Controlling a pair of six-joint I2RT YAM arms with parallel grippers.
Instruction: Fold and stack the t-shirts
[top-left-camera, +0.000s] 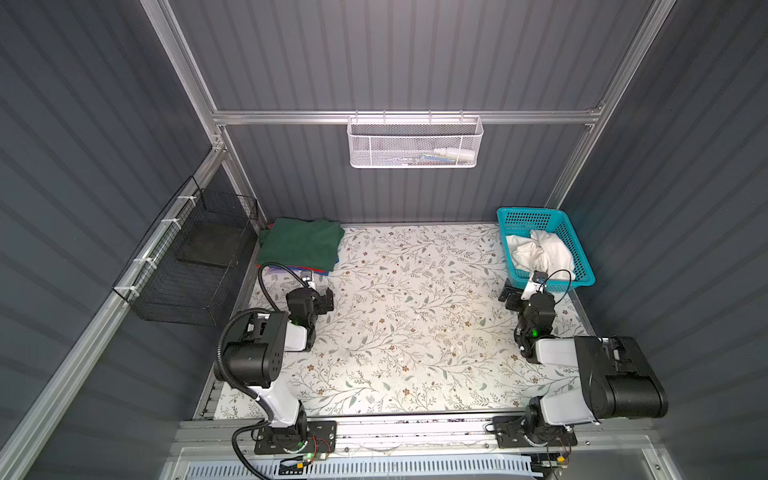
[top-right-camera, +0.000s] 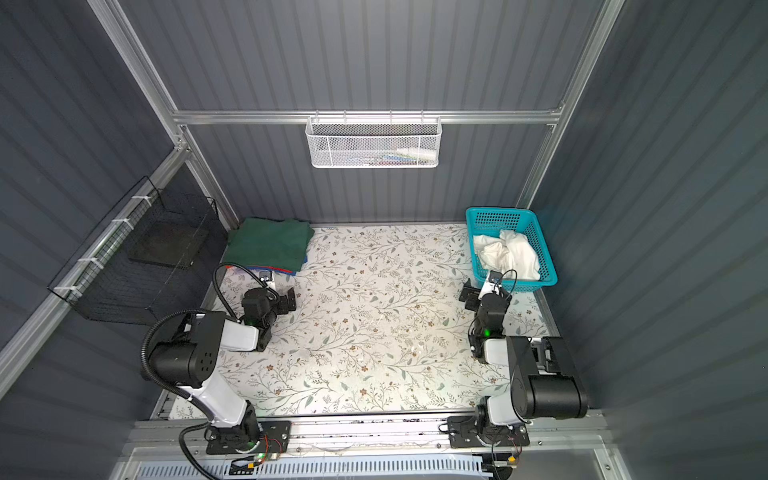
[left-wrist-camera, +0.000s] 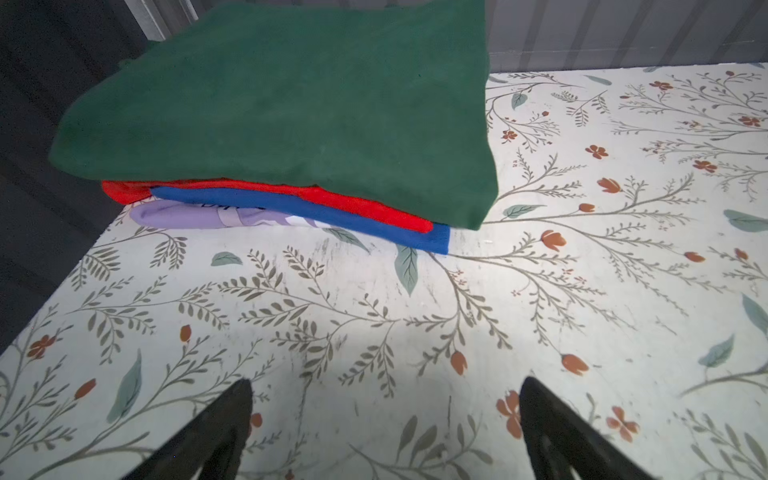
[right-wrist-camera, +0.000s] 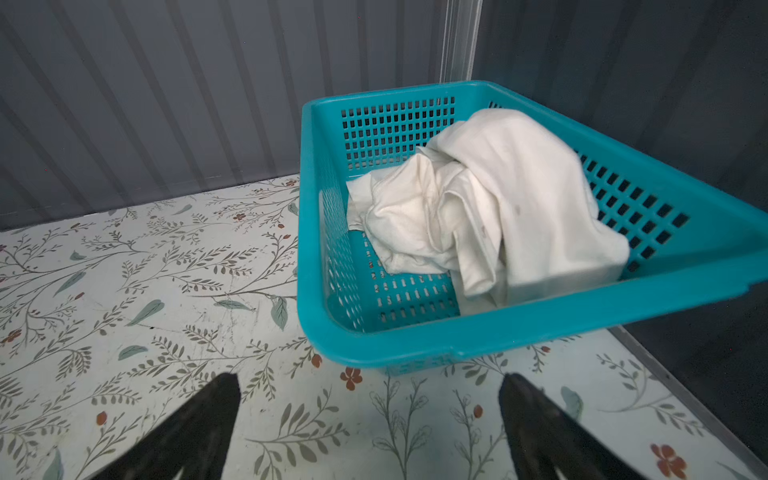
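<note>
A crumpled white t-shirt (top-left-camera: 540, 252) (top-right-camera: 509, 253) (right-wrist-camera: 482, 203) lies inside the teal basket (top-left-camera: 530, 212) (right-wrist-camera: 457, 345) at the back right. At the back left stands a stack of folded t-shirts: a dark green one (top-left-camera: 300, 244) (top-right-camera: 268, 245) (left-wrist-camera: 291, 104) on top, a red one and a blue one (left-wrist-camera: 357, 208) under it, and purple cloth (left-wrist-camera: 187, 216) at the bottom. My left gripper (top-left-camera: 316, 293) (left-wrist-camera: 384, 386) hovers open just in front of the stack, holding nothing. My right gripper (top-left-camera: 528, 291) (right-wrist-camera: 370, 380) is open and empty in front of the basket's near rim.
The floral tabletop (top-left-camera: 415, 316) spreads between the two arms. A white mesh basket (top-left-camera: 413, 141) hangs on the back rail. A black wire basket (top-left-camera: 195, 257) hangs on the left wall. Grey walls close in on three sides.
</note>
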